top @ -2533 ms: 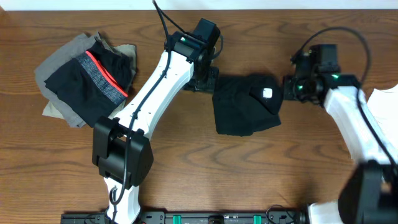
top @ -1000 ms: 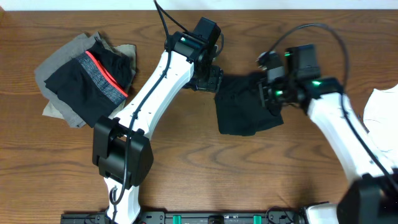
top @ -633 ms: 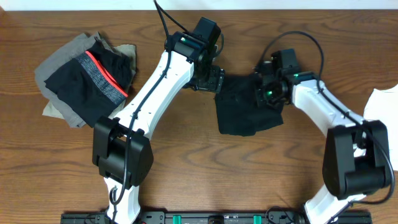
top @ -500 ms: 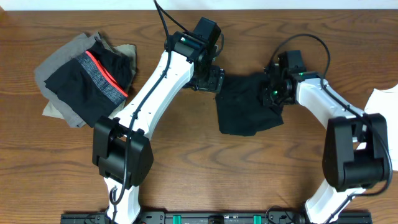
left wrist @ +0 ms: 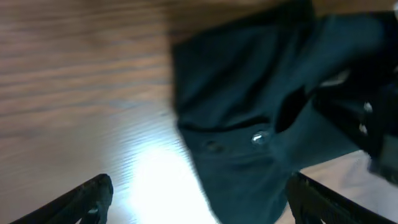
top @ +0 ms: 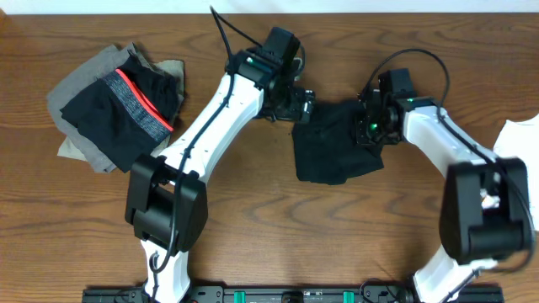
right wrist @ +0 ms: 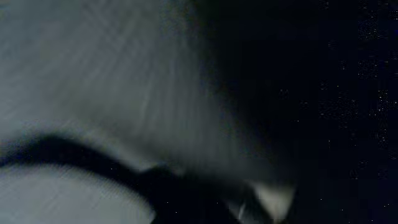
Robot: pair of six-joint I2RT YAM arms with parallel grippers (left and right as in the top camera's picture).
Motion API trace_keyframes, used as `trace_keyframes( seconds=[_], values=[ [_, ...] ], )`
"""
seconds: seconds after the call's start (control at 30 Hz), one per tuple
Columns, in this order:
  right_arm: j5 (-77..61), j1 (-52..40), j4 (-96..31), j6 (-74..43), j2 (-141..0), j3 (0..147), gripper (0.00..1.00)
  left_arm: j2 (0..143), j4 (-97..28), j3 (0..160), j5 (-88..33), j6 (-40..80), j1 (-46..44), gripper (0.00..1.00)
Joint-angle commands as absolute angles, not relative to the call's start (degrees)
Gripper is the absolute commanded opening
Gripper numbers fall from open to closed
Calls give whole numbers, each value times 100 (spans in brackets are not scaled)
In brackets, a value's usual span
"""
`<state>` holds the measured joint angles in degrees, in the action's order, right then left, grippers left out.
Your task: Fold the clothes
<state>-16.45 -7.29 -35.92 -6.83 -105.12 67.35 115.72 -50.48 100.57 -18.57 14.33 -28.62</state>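
The black T-shirt (top: 333, 151) lies folded in a compact bundle at the table's middle. My left gripper (top: 303, 108) hovers at its upper left edge. In the left wrist view its fingers (left wrist: 93, 194) stand wide apart, open, with the shirt's dark cloth (left wrist: 249, 118) on the table between and ahead of them, nothing clamped. My right gripper (top: 368, 133) sits low on the shirt's upper right part. The right wrist view is dark and blurred, filled by black cloth (right wrist: 323, 93) right at the jaws, which are shut and empty, pressing on the fabric.
A pile of other clothes (top: 114, 105), grey, tan and black with a red band, lies at the far left. A white piece (top: 515, 143) shows at the right edge. Bare wooden table (top: 278, 236) runs along the front.
My right gripper swung in from the right over the shirt's upper right, covering the white label, then eased back slightly. My left gripper's jaws opened wider and shifted a little right.
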Motion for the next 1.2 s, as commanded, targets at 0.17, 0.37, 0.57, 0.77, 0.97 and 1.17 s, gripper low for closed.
trace_keyframes(
  seconds=[0.17,0.37,0.57,0.77,0.97,1.17],
  values=[
    [-1481,-523,-3820,-596,-8906,6735,39,11684,-3468,8908,-2886,2008,-2862,90],
    [-1483,-471,-3874,-596,-8785,6735,39,11747,-2757,8414,-3336,2178,-2862,93],
    [-1483,-473,-3844,-596,-8785,6735,37,12206,-2606,8390,-3760,2176,-2862,93],
    [-1505,-473,-3863,-596,-8785,6735,36,12678,-2167,8390,-4355,2176,-2869,88],
    [-1503,-473,-3859,-596,-8785,6735,35,12680,-2008,8390,-4355,2171,-2869,47],
    [-1500,-473,-3872,-591,-8785,6735,32,12654,-2287,8390,-4357,2178,-2805,73]
  ],
)
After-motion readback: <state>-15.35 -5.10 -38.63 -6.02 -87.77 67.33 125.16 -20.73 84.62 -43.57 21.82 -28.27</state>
